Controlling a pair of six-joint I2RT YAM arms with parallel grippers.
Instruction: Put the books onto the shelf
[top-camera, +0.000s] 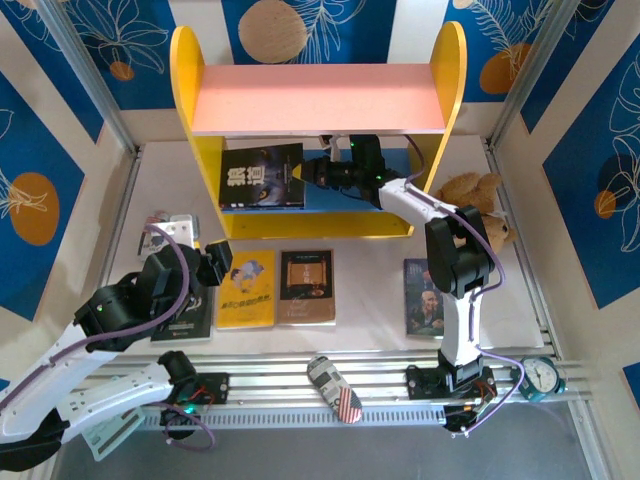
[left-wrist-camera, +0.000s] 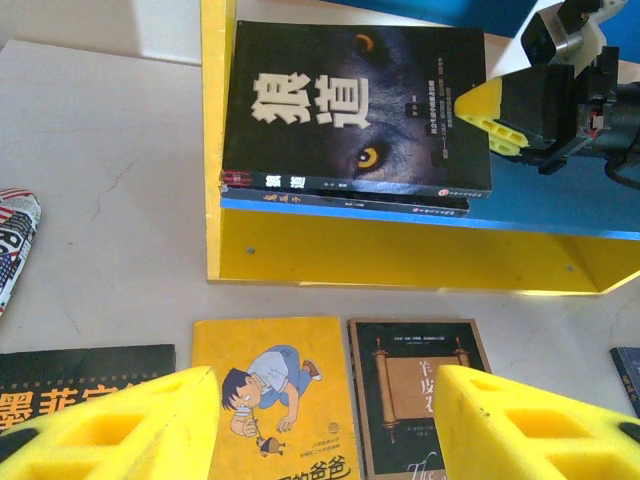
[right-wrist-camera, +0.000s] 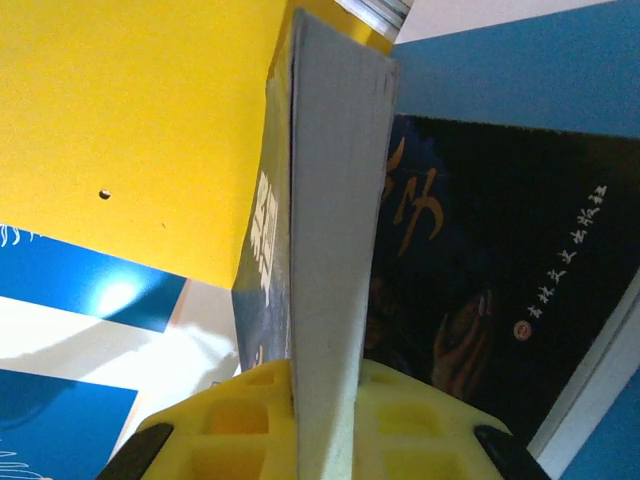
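I have the right gripper (top-camera: 303, 174) reaching into the lower level of the two-level shelf with rounded yellow side panels (top-camera: 187, 100), a pink top board and a blue lower board. Its yellow pads (right-wrist-camera: 240, 420) are clamped on the right-hand edge of the thin black paperback with white characters (left-wrist-camera: 350, 100). That book sits at the left end of the blue board, close against the left panel. It rests on what looks like a second dark book (left-wrist-camera: 340, 200); from the left wrist I get only its spine edge, so I can't vouch for its cover.

The left gripper (left-wrist-camera: 320, 425) hangs over the table in front of the shelf's left end, jaws spread wide and holding nothing. In a row in front of the shelf lie the black paperback with gold title (left-wrist-camera: 80, 372), the yellow paperback (top-camera: 247, 288) and the brown-black paperback with orange panel (top-camera: 307, 287). The dark blue paperback with a man's portrait (top-camera: 427, 297) lies in front of the shelf's right end. A brown teddy bear (top-camera: 478, 198) sits just beside the right panel.
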